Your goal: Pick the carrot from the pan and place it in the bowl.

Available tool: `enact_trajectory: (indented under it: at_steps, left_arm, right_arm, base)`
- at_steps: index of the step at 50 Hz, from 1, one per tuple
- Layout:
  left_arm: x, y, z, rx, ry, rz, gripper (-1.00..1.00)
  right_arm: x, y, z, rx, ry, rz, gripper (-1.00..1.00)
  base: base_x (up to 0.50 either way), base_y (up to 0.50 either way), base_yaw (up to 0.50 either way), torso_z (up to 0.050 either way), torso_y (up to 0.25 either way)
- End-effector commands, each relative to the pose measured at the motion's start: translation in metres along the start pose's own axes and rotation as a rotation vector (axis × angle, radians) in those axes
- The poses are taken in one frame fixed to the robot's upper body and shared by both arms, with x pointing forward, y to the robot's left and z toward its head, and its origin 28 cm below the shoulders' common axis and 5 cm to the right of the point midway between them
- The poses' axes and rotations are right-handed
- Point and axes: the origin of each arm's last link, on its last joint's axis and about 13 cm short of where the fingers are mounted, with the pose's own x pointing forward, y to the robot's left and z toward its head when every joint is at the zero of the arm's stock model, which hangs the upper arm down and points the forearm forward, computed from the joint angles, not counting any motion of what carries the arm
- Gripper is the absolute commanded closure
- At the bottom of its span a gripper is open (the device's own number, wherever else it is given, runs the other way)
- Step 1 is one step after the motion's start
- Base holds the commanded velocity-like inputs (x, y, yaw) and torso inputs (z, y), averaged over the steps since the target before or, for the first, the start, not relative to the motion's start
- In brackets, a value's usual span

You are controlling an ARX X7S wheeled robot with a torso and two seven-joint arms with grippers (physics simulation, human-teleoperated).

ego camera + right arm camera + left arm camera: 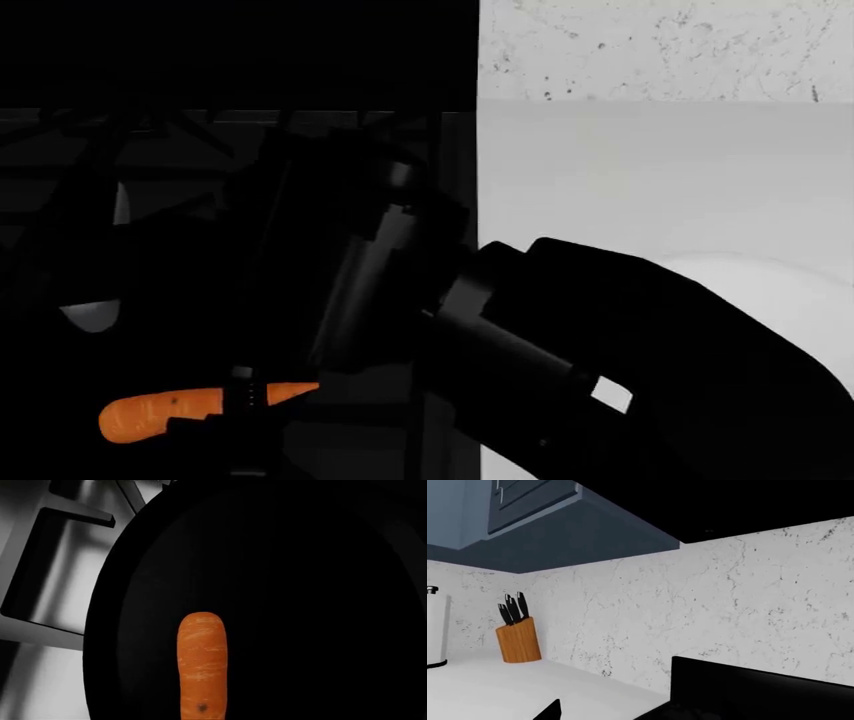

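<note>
Carrot (202, 666) lying flat inside the black pan (320, 580), blunt end showing in the right wrist view, the rest running out of frame. From the head view the right arm (561, 330) reaches across over the stove, covering part of the carrot; its tool is hidden, so open or closed I cannot tell. Bowl (787, 300) sits on the white table (641, 170), half behind that arm. Left tool just shows its fingertips at the bottom edge of its own view; its camera looks at a knife block (518, 639) by the marble wall (727, 605).
</note>
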Motion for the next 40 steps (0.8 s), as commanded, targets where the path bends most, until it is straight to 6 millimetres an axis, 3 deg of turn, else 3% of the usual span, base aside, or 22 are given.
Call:
enact_trajectory:
  at_steps: [1, 4, 5, 25, 40]
  left_arm:
    - [0.0, 0.0, -0.004, 0.0, 0.008, 0.005, -1.0]
    - [0.0, 0.0, -0.004, -0.001, 0.01, 0.006, -1.0]
    - [0.001, 0.0, -0.004, -0.001, 0.011, 0.007, -1.0]
    - [-0.005, 0.003, -0.001, -0.011, 0.008, 0.013, -1.0]
    - [-0.016, 0.014, 0.014, -0.028, -0.021, 0.013, -1.0]
  right_arm:
    - [0.015, 0.002, -0.01, 0.013, 0.026, 0.031, -1.0]
    - [0.016, 0.002, -0.011, 0.014, 0.023, 0.033, -1.0]
    - [0.016, 0.001, -0.011, 0.016, 0.021, 0.03, 1.0]
    - [0.009, 0.002, -0.003, -0.003, -0.007, -0.01, 1.0]
    - [-0.024, 0.004, 0.028, -0.031, -0.057, -0.108, 1.0]
  base:
    - [0.0, 0.0, 0.0, 0.0, 0.0]
    - [0.0, 0.0, 0.0, 0.0, 0.0]
    - [0.0, 0.0, 0.0, -0.01, 0.0]
    - [0.0, 0.0, 0.0, -0.001, 0.0]
    - [0.0, 0.0, 0.0, 0.0, 0.0]
